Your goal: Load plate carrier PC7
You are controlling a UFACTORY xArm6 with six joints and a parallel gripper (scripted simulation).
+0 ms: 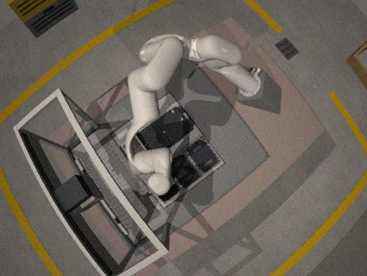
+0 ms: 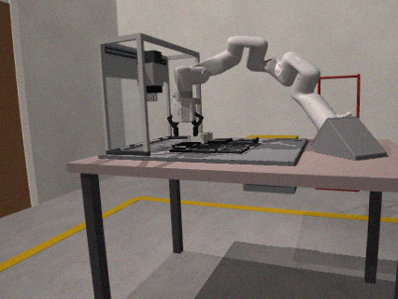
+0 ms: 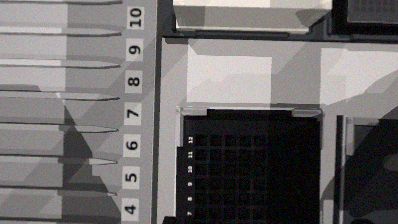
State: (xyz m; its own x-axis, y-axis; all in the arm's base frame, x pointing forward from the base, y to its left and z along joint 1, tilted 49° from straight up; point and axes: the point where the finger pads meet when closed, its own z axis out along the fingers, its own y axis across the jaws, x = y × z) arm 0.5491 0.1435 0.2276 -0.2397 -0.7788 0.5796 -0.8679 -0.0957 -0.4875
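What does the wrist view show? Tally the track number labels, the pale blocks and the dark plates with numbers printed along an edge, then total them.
Track number labels: 7 (4 through 10)
Pale blocks: 1
Dark plates with printed edge numbers: 1
Total: 9

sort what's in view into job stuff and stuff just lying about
Job:
end effector, open, holding nothing
dark well plate
pale block
numbered tracks
instrument frame

Lying about:
red frame
yellow floor lines
brown door
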